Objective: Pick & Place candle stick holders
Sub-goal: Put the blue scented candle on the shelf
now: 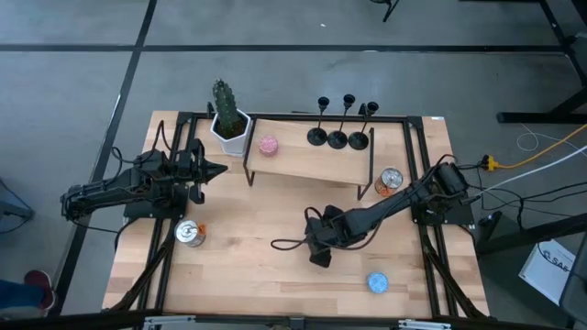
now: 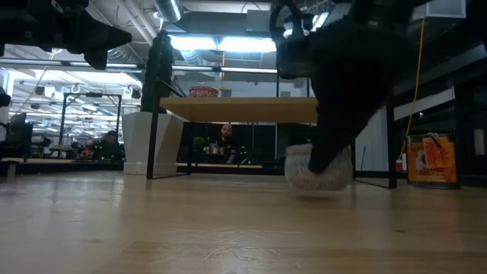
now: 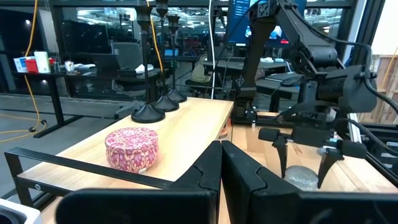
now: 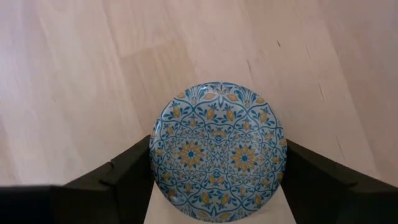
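Three black candle stick holders (image 1: 337, 137) (image 3: 152, 106) stand on their round bases at the far right of a raised wooden shelf (image 1: 312, 163), and no gripper is near them. My right gripper (image 1: 321, 254) (image 4: 217, 186) points steeply down at the table's middle. It is closed around a small round tin with a blue and yellow patterned lid (image 4: 217, 152) (image 2: 319, 173) (image 3: 301, 179). My left gripper (image 1: 220, 170) (image 3: 221, 168) waits shut and level, above the table at the left of the shelf. My right gripper has one finger (image 4: 127, 177) on each of two opposite sides of the tin's round wall (image 4: 155, 155), and no gap shows between finger and wall. The fingers come from above, slanting down. The tin is held a little above the table, lid up.
On the shelf is a pink tin (image 1: 268, 145). A potted cactus (image 1: 229, 124) stands at the shelf's far left. One metal can (image 1: 190, 233) is at the near left and another (image 1: 390, 180) by the shelf's right leg. A blue tin (image 1: 377, 282) lies near the front edge.
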Controlling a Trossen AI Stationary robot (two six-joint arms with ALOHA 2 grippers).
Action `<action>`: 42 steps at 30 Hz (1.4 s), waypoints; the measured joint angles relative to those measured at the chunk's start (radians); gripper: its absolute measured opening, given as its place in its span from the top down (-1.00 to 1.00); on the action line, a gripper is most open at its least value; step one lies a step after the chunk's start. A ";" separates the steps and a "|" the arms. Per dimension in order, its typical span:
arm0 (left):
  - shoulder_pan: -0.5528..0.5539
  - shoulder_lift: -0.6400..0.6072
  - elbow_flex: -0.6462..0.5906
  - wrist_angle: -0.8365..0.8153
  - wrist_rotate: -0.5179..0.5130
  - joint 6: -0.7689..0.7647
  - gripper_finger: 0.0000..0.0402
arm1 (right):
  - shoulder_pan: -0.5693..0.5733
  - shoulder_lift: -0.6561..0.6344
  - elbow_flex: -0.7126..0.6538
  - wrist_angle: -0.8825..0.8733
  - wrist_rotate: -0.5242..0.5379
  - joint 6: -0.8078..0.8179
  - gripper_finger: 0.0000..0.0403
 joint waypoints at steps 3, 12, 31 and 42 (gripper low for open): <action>0.000 0.000 0.000 0.000 0.000 0.000 0.97 | -0.015 -0.001 0.036 -0.053 -0.017 0.000 -0.42; 0.000 0.000 0.000 0.000 0.000 0.000 0.97 | -0.062 -0.001 0.181 -0.174 -0.016 -0.048 -0.44; 0.000 0.000 0.000 0.000 0.000 0.000 0.97 | -0.252 -0.003 0.379 -0.147 0.014 -0.271 -0.45; 0.000 0.000 0.000 0.000 0.000 0.000 0.97 | -0.365 -0.003 0.381 -0.014 0.042 -0.347 -0.46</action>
